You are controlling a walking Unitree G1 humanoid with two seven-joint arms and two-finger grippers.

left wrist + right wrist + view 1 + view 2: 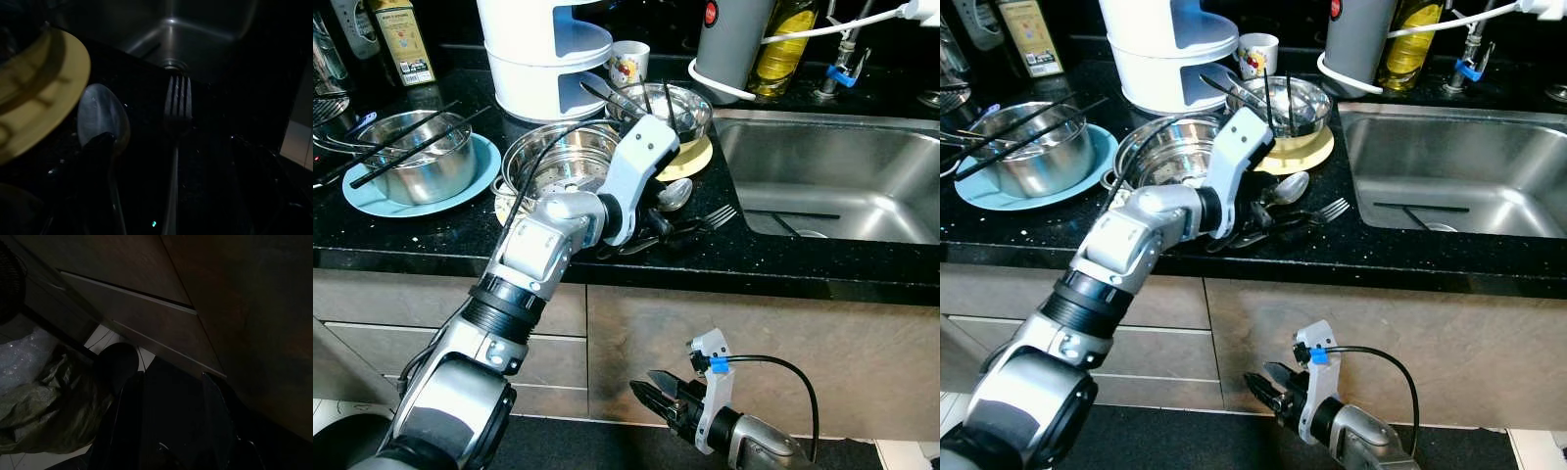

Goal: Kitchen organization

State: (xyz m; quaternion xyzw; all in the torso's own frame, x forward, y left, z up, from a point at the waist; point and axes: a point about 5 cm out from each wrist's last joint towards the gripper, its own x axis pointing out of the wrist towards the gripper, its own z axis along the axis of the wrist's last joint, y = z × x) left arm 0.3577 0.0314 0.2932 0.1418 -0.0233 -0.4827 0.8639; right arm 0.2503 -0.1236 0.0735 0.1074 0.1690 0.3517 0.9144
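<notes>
Black counter (431,235) carries the clutter: a steel pot (553,162), a yellow plate (690,162) under a bowl (671,108), and a spoon (674,194) and fork (710,217) lying side by side near the sink (832,176). The left gripper (651,227) is down at the cutlery handles, one finger (100,161) over the spoon's neck; whether its jaws grasp anything I cannot tell. The right gripper (651,397) hangs low before the cabinets, jaws parted and empty.
</notes>
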